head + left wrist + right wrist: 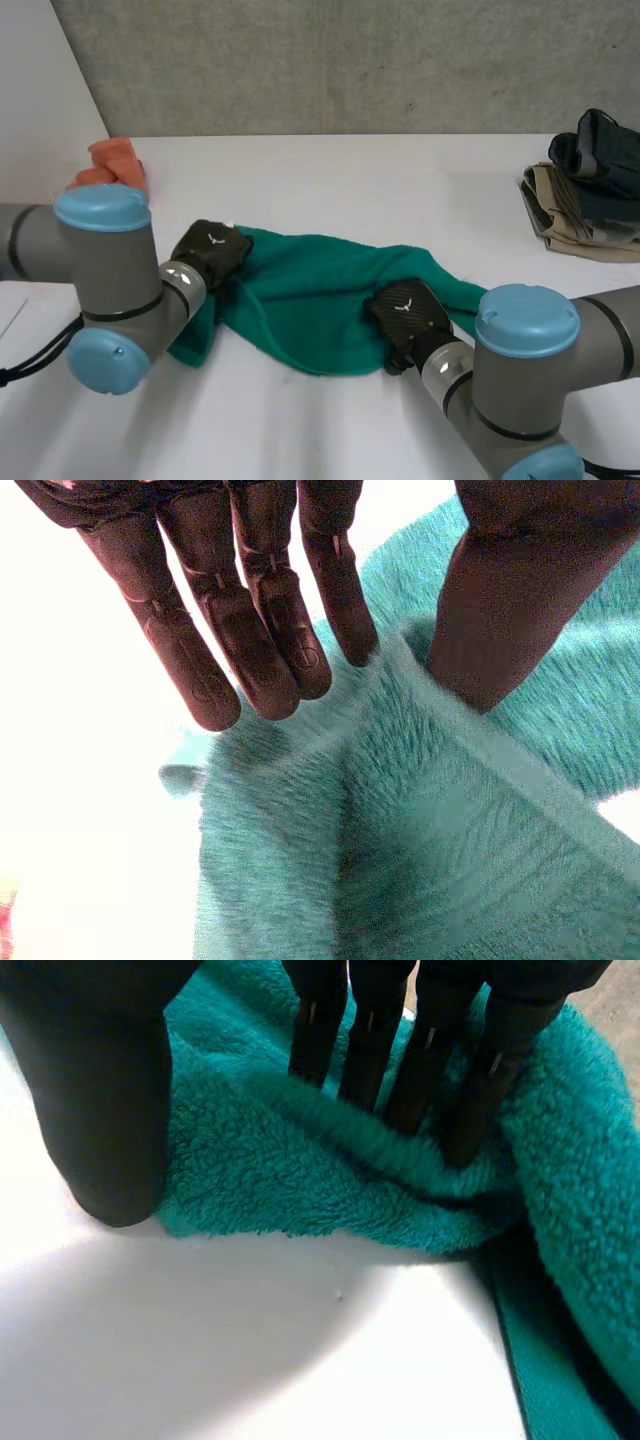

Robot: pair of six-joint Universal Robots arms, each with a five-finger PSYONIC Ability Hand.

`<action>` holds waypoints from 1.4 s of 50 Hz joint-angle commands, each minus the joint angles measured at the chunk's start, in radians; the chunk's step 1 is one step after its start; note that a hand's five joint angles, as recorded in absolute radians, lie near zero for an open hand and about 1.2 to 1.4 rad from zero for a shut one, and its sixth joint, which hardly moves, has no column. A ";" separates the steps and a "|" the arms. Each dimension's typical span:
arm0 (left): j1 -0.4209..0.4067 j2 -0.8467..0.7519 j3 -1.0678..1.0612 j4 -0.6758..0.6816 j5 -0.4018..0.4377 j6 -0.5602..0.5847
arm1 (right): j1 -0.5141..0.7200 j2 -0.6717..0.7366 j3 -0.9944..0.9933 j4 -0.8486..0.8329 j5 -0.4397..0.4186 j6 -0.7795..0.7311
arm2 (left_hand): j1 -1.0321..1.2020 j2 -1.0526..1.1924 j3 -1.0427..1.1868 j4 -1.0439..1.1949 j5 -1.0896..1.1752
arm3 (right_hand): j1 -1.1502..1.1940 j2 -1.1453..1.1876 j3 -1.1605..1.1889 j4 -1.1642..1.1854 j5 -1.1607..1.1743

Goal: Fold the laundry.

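Observation:
A green terry towel (pixel 320 300) lies crumpled in a wide strip across the white table (pixel 350 190), between my two arms. My left hand (pixel 210 250) is at its left end. In the left wrist view a raised hem of the towel (pixel 450 830) stands pinched between the straight fingers (pixel 250 630) and the thumb (pixel 500 600). My right hand (pixel 405 310) is on the towel's near right edge. There its straight fingers (pixel 365 1030) press into a bunched fold of the towel (pixel 300 1180), with the thumb (pixel 100 1110) apart at the towel's edge on the table.
An orange cloth (pixel 110 165) lies at the table's back left. A pile of dark and beige clothes (pixel 585 185) sits at the back right. A grey wall runs behind the table.

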 commanded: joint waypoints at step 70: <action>0.020 0.196 -0.537 0.251 -0.012 -0.091 | -0.110 -0.167 -0.092 0.182 -0.024 -0.016 | -0.344 -0.719 -0.713 -0.722 -0.431 | 0.584 0.581 0.586 0.587 0.705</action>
